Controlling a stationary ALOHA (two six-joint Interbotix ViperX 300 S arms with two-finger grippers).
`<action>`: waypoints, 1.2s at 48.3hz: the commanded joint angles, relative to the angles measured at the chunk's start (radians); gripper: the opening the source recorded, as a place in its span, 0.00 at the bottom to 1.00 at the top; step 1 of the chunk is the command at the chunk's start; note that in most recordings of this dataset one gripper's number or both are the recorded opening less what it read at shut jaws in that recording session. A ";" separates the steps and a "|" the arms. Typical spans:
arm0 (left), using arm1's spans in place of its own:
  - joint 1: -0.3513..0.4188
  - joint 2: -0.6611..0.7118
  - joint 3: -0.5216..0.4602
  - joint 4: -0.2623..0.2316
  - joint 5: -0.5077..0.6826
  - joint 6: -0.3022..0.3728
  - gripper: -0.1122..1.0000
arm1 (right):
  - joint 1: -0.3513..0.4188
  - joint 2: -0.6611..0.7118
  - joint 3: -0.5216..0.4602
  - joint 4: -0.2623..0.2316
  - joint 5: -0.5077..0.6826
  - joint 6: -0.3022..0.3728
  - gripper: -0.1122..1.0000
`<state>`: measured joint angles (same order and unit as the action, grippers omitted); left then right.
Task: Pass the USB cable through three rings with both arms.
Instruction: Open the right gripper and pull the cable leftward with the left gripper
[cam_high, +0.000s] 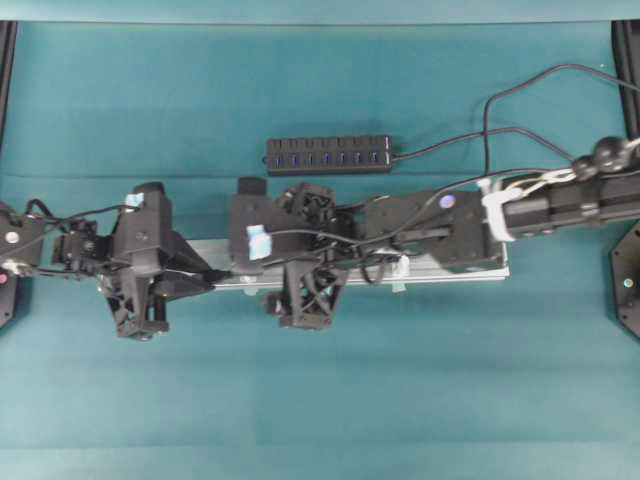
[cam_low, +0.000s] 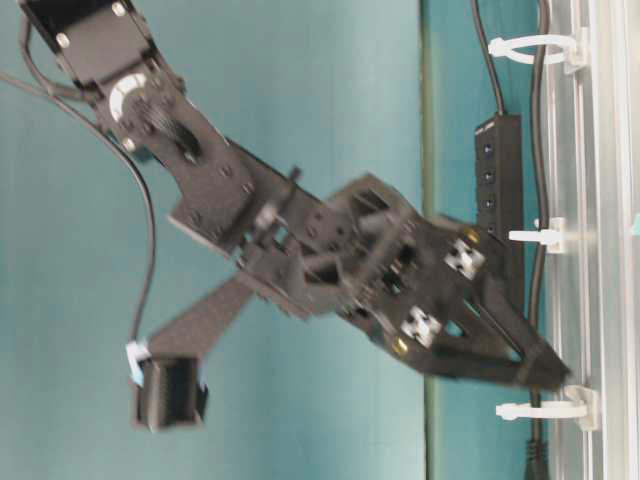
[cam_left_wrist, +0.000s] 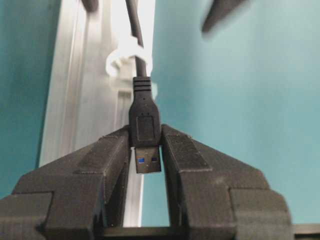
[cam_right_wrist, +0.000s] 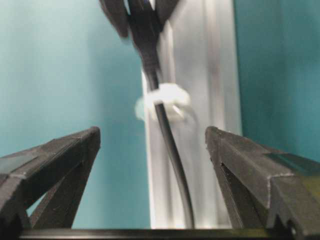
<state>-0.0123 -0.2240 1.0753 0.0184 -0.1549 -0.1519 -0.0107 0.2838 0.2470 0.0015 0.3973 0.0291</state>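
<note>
Closest to the left wrist camera, the left gripper (cam_left_wrist: 146, 150) has its jaws clamped on the black plug of the USB cable (cam_left_wrist: 145, 120), the blue-tongued metal end pointing back toward the camera between the two black fingers (cam_left_wrist: 107, 157). From the plug the cord runs straight away through a white ring (cam_left_wrist: 125, 57) fixed to the silver aluminium rail (cam_left_wrist: 80, 100).

From the right wrist camera, the right gripper (cam_right_wrist: 152, 137) stands with its jaws wide apart, one finger on each side of the cord and neither touching it. The cable lies along the rail (cam_right_wrist: 210, 75) between them, passes through the same kind of white ring (cam_right_wrist: 167, 97), and ends at the plug gripped by the other arm's fingers at the top of the view.

The table-level view shows the three rings (cam_low: 540, 237) standing along the rail (cam_low: 600, 200), with the dark cord threaded through each of them. The gripper tips (cam_low: 545, 365) sit just beside the lowest ring (cam_low: 545, 410) in that picture, and the plug end shows past it at the bottom edge.

From overhead, both arms meet over the rail (cam_high: 460, 275) in the middle of the teal counter (cam_high: 320, 400). A black multi-port hub (cam_high: 328, 155) lies just beyond the rail, apart from it.
</note>
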 joint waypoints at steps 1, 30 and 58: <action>-0.006 -0.043 -0.002 0.003 0.023 0.002 0.32 | 0.002 -0.058 0.015 -0.002 -0.003 0.003 0.83; -0.005 -0.241 0.012 0.003 0.133 0.038 0.32 | 0.002 -0.385 0.314 0.000 -0.095 0.028 0.82; -0.002 -0.253 0.014 0.003 0.126 0.040 0.32 | 0.038 -0.595 0.526 0.006 -0.241 0.071 0.80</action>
<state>-0.0123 -0.4617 1.0999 0.0199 -0.0169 -0.1135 0.0169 -0.2730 0.7655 0.0046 0.1672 0.0890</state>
